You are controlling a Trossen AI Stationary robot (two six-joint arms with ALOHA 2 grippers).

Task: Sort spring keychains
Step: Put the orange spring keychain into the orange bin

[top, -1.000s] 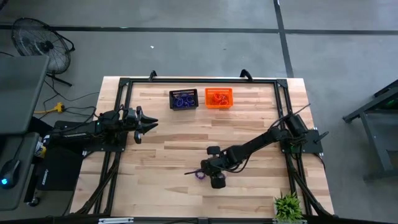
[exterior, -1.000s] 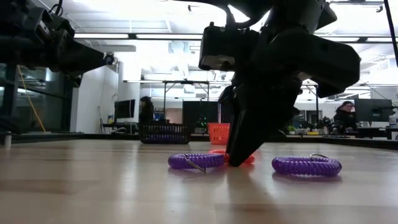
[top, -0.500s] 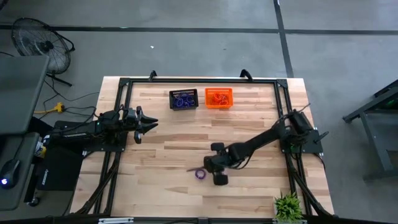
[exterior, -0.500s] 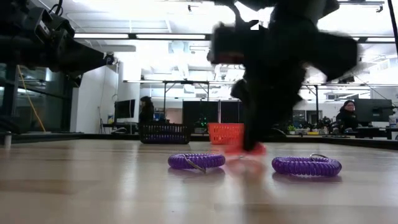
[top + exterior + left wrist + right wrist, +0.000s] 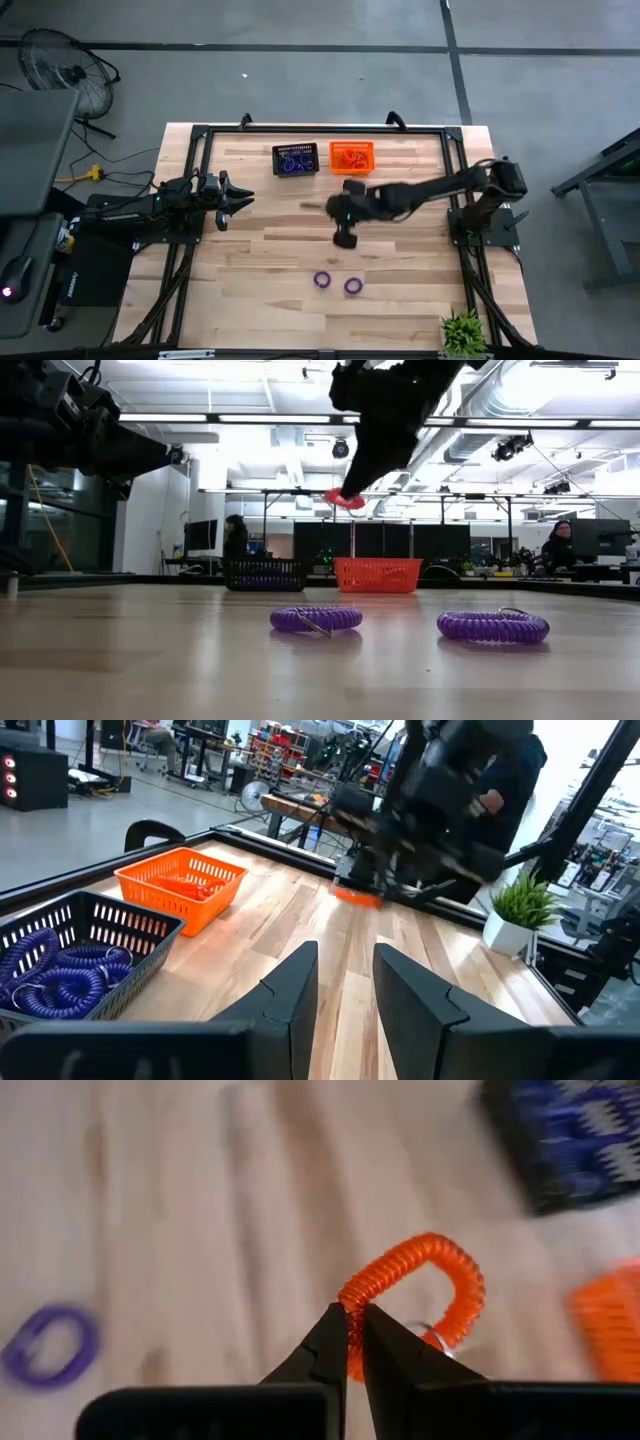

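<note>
Right gripper (image 5: 349,1342) up in the air, pinching an orange spring keychain (image 5: 420,1295)!

It hangs over mid-table, with the orange basket (image 5: 351,158) at its 12 o'clock and the black basket (image 5: 295,160), full of purple coils, at 11. Two purple spring keychains (image 5: 337,283) lie on the wood at 6 o'clock. Left gripper (image 5: 240,197) waits at 9 o'clock, fingers parted.

Grey floor (image 5: 300,80), fan (image 5: 60,65) (ceiling lights (image 5: 270,418) beyond)
</note>
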